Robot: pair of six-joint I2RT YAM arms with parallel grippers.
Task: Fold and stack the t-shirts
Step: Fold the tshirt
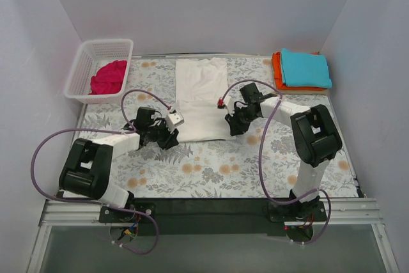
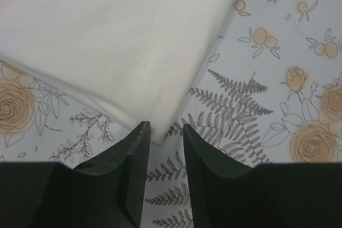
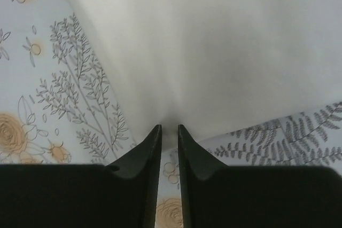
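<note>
From my seat the table covering [image 1: 211, 171] was pale blue with peach roses and grey ferns. One off-white t-shirt [image 1: 201, 97], a magenta t-shirt [image 1: 108, 76] in the white basket [image 1: 75, 76], teal t-shirt [image 1: 305, 67] over orange t-shirt [image 1: 276, 71]. The fingers [image 2: 128, 174] were black.

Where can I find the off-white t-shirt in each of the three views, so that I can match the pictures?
Top external: the off-white t-shirt lies partly folded at the centre of the picture.
Left wrist: the shirt fills the upper left, with one corner pointing down.
Right wrist: the shirt fills the top and the right.
Shared landmark: the floral table covering under the shirt shows in all three views.
</note>
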